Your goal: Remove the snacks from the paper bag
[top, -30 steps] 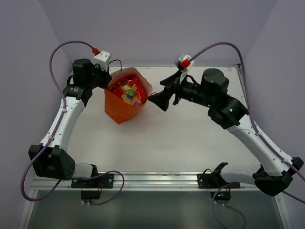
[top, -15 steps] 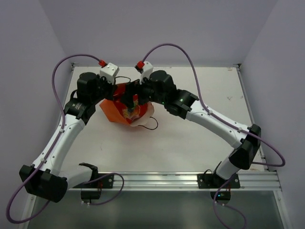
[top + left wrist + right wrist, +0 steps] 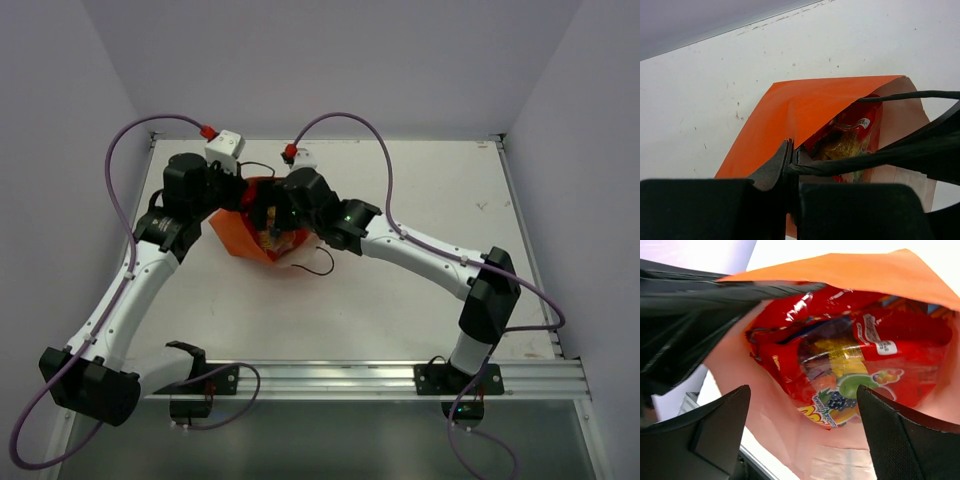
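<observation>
The orange paper bag [image 3: 238, 233] lies tilted at the back left of the table, its mouth facing the right arm. My left gripper [image 3: 243, 196] is shut on the bag's upper rim together with a thin dark handle [image 3: 900, 95], holding the mouth up; in the left wrist view the left gripper [image 3: 792, 152] pinches the orange paper bag [image 3: 790, 107]. The right gripper [image 3: 268, 215] is in the mouth, open, its fingertips either side of a red fruit-print snack [image 3: 840, 360] without touching it. Other snacks are hidden under it.
The second dark loop handle [image 3: 318, 262] rests on the white table [image 3: 430, 180] just in front of the bag. Purple walls close the back and sides. The left gripper's black body [image 3: 685, 325] crowds the left of the bag mouth.
The right arm has swung from the bag's right side over to it and pushed its open gripper into the mouth. The bag has tipped forward, with the left gripper still on its rim.
</observation>
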